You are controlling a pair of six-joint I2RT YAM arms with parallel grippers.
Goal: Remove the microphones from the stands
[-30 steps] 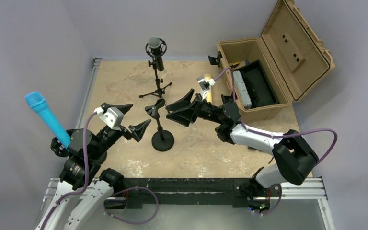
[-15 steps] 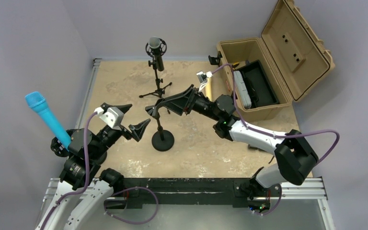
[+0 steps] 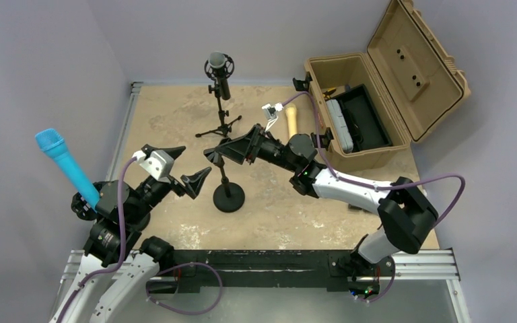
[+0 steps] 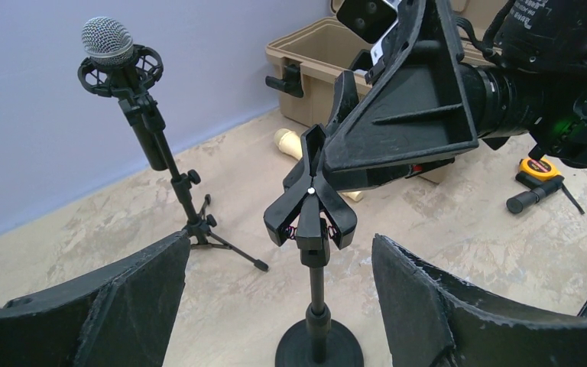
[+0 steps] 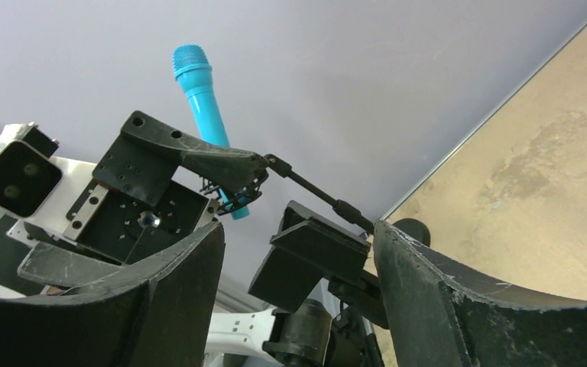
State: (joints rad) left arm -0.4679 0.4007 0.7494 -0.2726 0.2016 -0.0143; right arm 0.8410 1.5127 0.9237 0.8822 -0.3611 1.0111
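Black-fingered, holding the right pincer [image 5: 298, 229] spread beside the spring clip [image 4: 309, 206] of the black round-base stand [image 4: 319, 345] toward the bench [image 3: 175, 114]'s near edge; holding the left pincer [image 4: 279, 241] spread too.

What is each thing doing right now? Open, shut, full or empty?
Case: lid open.
Silver microphone: upright in the tripod stand.
Blue microphone: tilted, in a clip beside the left arm.
Middle stand clip: empty.
Left gripper: open, holding nothing.
Right gripper: open, at the empty clip.
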